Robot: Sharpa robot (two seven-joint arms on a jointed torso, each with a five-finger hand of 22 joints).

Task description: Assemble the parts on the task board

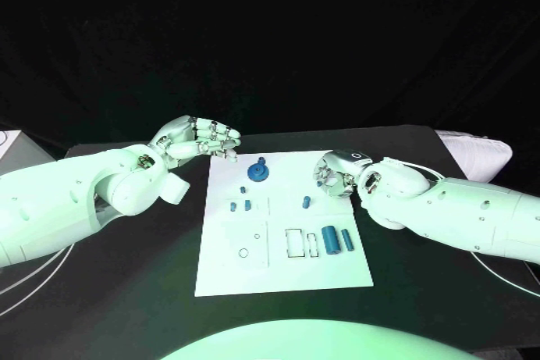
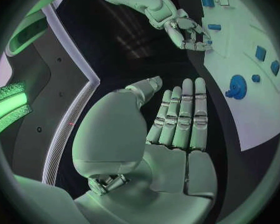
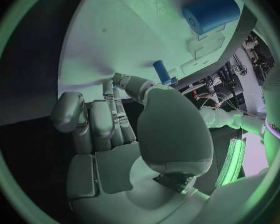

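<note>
Two empty hands are seen flanking the task board (image 1: 282, 254), the left hand (image 1: 200, 138) with fingers spread by its far left corner, the right hand (image 1: 338, 172) with fingers curled at its right edge, while the blue parts (image 1: 328, 239) lie on it.

White task board (image 1: 282, 274) on a black table (image 1: 112, 297) — blue parts (image 1: 257, 172); silver robot hand (image 1: 200, 137).

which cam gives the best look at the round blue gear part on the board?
Head view: the blue gear sits unobstructed at the task board's far end, between both hands. The left wrist view also shows it clearly, though bent by the fisheye. The right wrist view shows other blue parts; I can't identify the gear there.
</note>
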